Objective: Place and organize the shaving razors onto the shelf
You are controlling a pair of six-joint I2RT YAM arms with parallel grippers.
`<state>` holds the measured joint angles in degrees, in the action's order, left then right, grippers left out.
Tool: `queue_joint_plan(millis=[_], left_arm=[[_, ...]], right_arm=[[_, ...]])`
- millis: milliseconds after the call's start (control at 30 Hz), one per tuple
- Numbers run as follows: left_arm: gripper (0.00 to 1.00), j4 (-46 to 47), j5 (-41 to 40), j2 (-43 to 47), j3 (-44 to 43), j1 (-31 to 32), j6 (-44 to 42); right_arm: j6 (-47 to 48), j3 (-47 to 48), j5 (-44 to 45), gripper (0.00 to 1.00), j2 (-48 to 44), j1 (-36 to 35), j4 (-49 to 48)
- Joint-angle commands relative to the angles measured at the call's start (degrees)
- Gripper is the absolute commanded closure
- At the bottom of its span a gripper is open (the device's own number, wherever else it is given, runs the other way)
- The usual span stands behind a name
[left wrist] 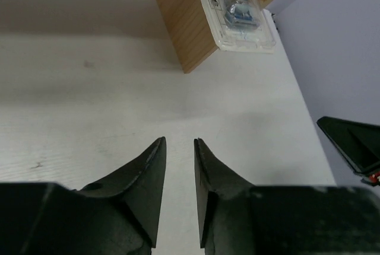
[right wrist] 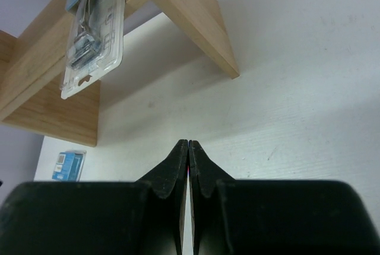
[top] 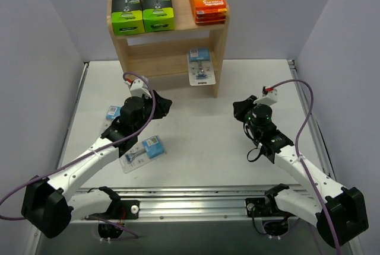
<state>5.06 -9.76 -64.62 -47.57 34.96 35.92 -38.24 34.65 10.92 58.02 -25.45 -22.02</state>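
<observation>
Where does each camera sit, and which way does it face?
Top external: above and behind the bases, looking down at the light wooden two-tier shelf; both arms show.
Left wrist: on the left arm, facing the shelf's right foot; left gripper narrowly parted, empty.
Right wrist: on the right arm, facing the shelf from low; right gripper shut.
Shared: all three show the shelf's clear blister razor pack with blue card.

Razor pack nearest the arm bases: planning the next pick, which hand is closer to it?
Left. The left hand is just beyond the pack, toward the shelf; the right hand sits far to its right.
</observation>
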Motion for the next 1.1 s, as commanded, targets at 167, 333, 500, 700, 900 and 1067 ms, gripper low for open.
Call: queue_joint_plan(millis=[167,333,500,700,900,1067], left_arm=[[0.77,23.57,9.75,-9.02,-2.09,-6.30,14.96],[0.48,31.23,14.50,-14.39,-3.14,-8.42,16.98],[0.41,35.54,18.19,-20.00,-5.33,-9.12,19.01],[0.40,38.71,21.71,-25.11,-8.14,-9.30,20.33],[0.40,40.03,23.73,-28.71,-10.61,-9.21,20.85],[0.39,39.68,24.35,-30.74,-12.28,-9.21,20.77]], right_arm=[[-3.24,-2.22,-13.20,1.00,-3.26,6.03,-0.74],[-2.46,-3.10,-15.13,0.97,-4.40,6.91,0.31],[-1.66,-2.84,-16.80,0.97,-4.49,8.40,0.84],[-1.05,-3.10,-18.47,0.96,-3.53,9.45,0.22],[-0.52,-3.10,-19.79,0.97,-2.04,10.51,-0.48],[-0.52,-3.28,-20.59,0.96,-1.51,11.12,-1.18]])
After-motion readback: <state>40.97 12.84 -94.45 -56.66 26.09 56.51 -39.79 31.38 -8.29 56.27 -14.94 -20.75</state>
